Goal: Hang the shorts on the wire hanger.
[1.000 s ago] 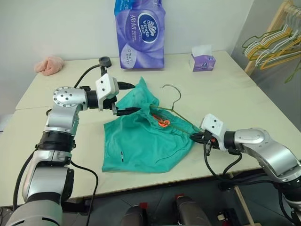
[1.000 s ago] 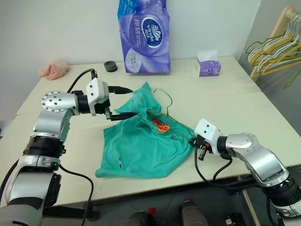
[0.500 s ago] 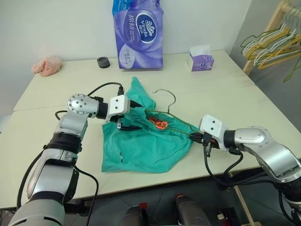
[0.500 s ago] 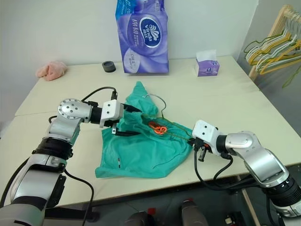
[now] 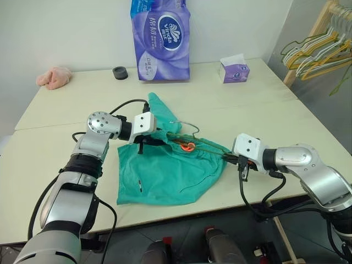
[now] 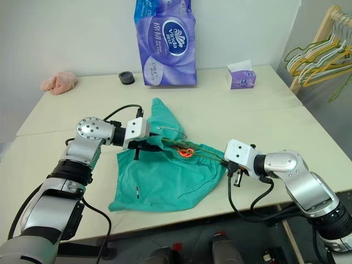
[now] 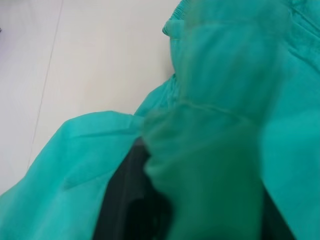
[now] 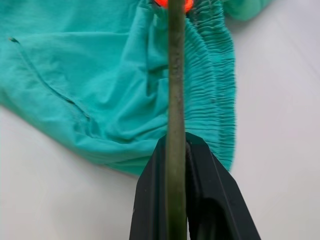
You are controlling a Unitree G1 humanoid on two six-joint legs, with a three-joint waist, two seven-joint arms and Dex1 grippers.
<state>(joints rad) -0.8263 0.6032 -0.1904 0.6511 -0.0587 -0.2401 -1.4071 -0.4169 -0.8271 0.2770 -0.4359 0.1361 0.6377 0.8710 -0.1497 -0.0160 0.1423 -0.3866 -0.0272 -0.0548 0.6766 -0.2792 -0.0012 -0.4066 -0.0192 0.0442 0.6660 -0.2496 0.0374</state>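
A: What's on the table?
B: Shorts spread between both grippers. Beyond the left gripper: pink cloth, black cap, purple tissue pack. Beyond the right gripper: tissue box.

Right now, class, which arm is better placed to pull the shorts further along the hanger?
Left. Its gripper is already in the shorts at the waistband; the right gripper is occupied clamping the wire hanger.

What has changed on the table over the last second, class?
The left pincer dropped from above the shorts and closed on their upper edge. The right pincer stayed clamped on the wire hanger; the shorts stayed on the table.
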